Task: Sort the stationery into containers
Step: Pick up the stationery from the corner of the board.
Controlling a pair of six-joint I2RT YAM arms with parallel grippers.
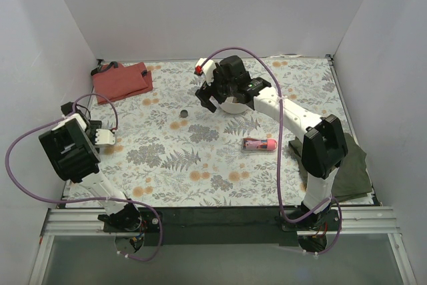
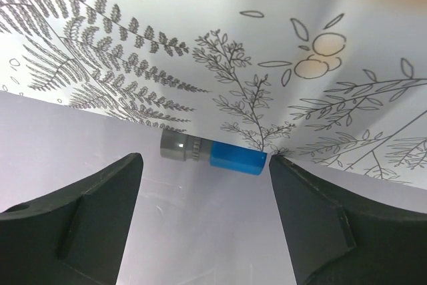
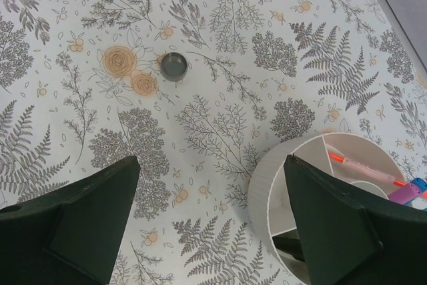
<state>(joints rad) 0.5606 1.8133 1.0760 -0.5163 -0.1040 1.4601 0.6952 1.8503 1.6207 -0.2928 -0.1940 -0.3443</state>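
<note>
While the left arm (image 1: pixel 70 151) sits close to the white wall (image 1: pixel 33 65) in the overhead view, the right arm (image 1: pixel 280 105) is stretched out over mid-tabletop (image 1: pixel 167 165). The white tub (image 1: pixel 233 106) lies just right of the right jaws, partly hidden under that wrist. The dark cylinder (image 1: pixel 184 113) stands just left of the right jaws. The pink tube (image 1: pixel 259 144) lies flat behind the right jaws, toward that arm's base. Its long axis runs left to right, with the brighter pink end pointing right. The red pouch (image 1: pixel 122 79) lies flat, well beyond the left jaws.

Left wrist view: the left jaws are released, spread wide and hold nothing. The blue-grey cylinder (image 2: pixel 213 153) lies on its side just ahead of the gap, between the two tips and untouched, at the seam where tabletop meets white wall (image 2: pixel 200 231). Its long axis runs across the jaws, grey end pointing left and blue end right.

Right wrist view: the right jaws are released, spread wide and hold nothing. The dark cylinder (image 3: pixel 174 66) stands upright, end-on to the lens, ahead of the gap and nearer the left tip. The white tub (image 3: pixel 267 191) sits at the right tip, partly hidden by it. A thin orange-red pen (image 3: pixel 373 173) lies in one compartment, its axis slanting down to the right.
</note>
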